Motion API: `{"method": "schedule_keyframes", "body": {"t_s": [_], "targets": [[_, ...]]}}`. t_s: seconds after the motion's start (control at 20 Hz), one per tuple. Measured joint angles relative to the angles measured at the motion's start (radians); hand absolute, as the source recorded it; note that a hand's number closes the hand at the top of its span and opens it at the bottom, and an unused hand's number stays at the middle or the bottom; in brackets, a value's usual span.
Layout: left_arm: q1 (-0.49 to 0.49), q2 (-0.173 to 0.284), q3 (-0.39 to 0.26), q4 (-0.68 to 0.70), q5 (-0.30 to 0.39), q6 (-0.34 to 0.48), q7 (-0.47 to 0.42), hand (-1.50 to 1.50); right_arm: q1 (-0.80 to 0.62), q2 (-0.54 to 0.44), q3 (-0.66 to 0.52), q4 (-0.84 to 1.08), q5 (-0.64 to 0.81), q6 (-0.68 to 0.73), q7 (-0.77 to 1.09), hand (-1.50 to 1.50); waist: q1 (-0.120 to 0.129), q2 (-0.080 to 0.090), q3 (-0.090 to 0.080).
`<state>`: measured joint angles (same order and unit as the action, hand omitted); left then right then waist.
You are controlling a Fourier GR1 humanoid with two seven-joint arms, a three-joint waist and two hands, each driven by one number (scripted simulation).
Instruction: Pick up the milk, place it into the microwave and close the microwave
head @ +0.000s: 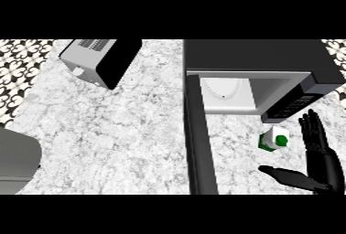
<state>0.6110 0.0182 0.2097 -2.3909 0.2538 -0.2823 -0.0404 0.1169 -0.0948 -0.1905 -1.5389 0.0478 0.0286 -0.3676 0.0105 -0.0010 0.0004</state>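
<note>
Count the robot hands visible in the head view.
1. The right hand shows at lower right, open, just right of the milk carton on the counter. The left hand is out of frame.

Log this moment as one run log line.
stage: reaching | right hand: open, beside milk, not touching | milk: upright on counter before microwave | microwave door: open | left hand: out of view

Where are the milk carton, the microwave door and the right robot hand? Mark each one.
milk carton [273,139], head view, on its white top.
microwave door [198,137], head view, on the open door's upper edge.
right robot hand [323,157], head view, on the palm.
</note>
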Motion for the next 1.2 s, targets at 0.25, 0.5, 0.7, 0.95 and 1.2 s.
{"method": "schedule_keyframes", "body": {"t_s": [0.25, 0.5, 0.7, 0.95, 1.2], "targets": [[0.037, -0.006, 0.028, 0.002, 0.016, -0.036, -0.018, -1.5, -0.036, -0.034, -0.05, 0.154, -0.012, 0.02, -0.087, -1.5, 0.002, 0.0, 0.0], [0.04, -0.012, 0.033, 0.014, 0.024, -0.038, -0.043, -1.5, -0.076, -0.053, -0.082, 0.316, -0.024, 0.044, -0.197, -1.5, 0.001, 0.0, 0.0], [0.047, -0.013, 0.017, 0.006, 0.03, -0.032, -0.024, -1.5, -0.124, -0.092, -0.102, 0.449, -0.02, 0.073, -0.265, -1.5, 0.003, 0.001, 0.0], [0.059, -0.014, 0.022, 0.008, 0.039, -0.046, -0.034, -1.5, -0.184, -0.088, -0.102, 0.601, 0.014, 0.04, -0.365, -1.5, 0.004, 0.001, 0.001], [0.065, -0.004, 0.049, 0.014, 0.055, -0.059, -0.046, -1.5, -0.265, -0.122, -0.133, 0.794, 0.028, 0.024, -0.472, -1.5, 0.008, 0.002, 0.001]]}}
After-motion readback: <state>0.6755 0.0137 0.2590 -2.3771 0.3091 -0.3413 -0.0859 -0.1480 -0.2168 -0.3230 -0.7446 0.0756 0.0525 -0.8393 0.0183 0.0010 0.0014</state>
